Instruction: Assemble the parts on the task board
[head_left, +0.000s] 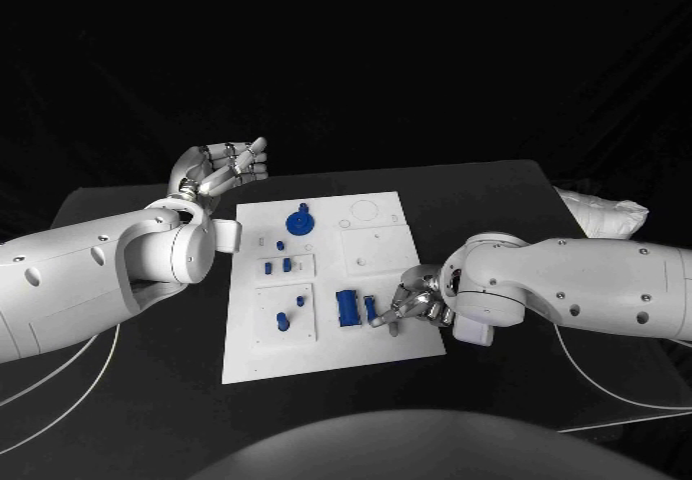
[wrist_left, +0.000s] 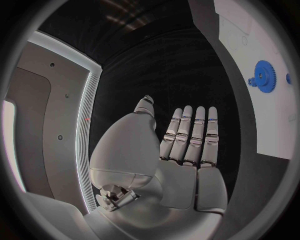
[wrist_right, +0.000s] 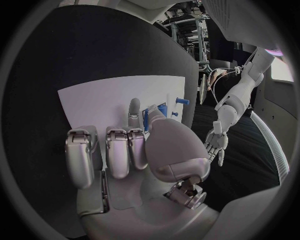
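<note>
right hand (head_left: 408, 308) reaches onto the task board (head_left: 378, 345) at 4 o'clock, fingers over a small blue part (head_left: 371, 305); whether it's grasped i cannot tell. part looks light, stiff; pinch its sides. left hand (head_left: 224, 166) released at 11 o'clock.

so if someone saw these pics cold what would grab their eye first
Likely the white task board in the middle of the black table, dotted with small blue parts, the blue gear near its far end standing out most. Next, the right hand reaches over the board's near right part, fingers by a larger blue block. The left hand is raised beside the board's far left corner, open and holding nothing.
</note>
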